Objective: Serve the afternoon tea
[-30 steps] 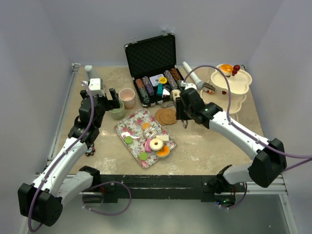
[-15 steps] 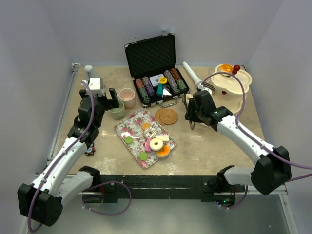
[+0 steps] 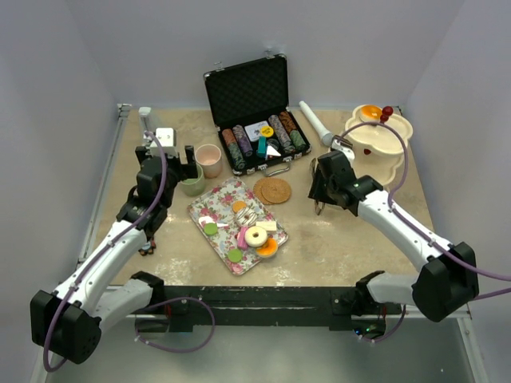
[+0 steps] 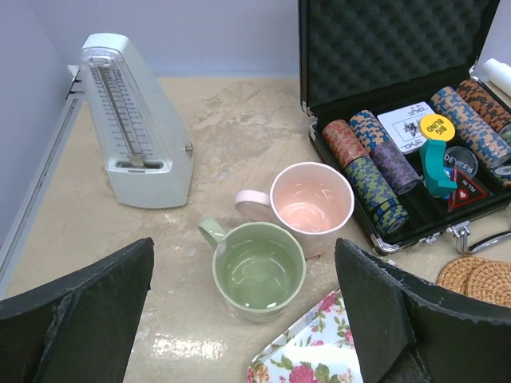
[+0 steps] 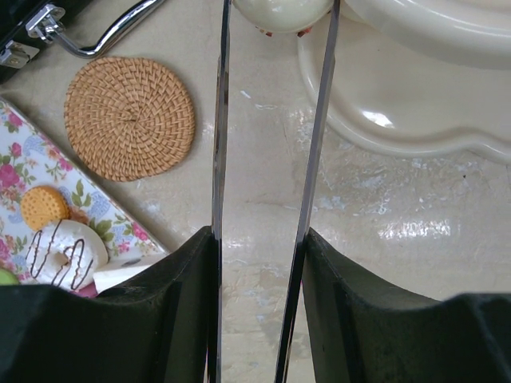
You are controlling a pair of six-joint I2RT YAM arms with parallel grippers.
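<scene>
Left end effector [image 4: 243,255] is spread wide and has nothing in it. It hangs over the green cup [image 4: 259,275], with the pink cup [image 4: 311,203] just beside that, both upright on the surface [image 3: 343,231]. Right end effector [image 5: 259,263] is clamped partway on a pair of metal tongs [image 5: 219,120]. The tong blades point at the cream tiered stand [image 5: 399,120], with a cream rounded piece [image 5: 279,9] between the tips, cut off by the frame edge. Most treats, like the white donut [image 3: 256,235], are on the floral tray [image 3: 227,191].
</scene>
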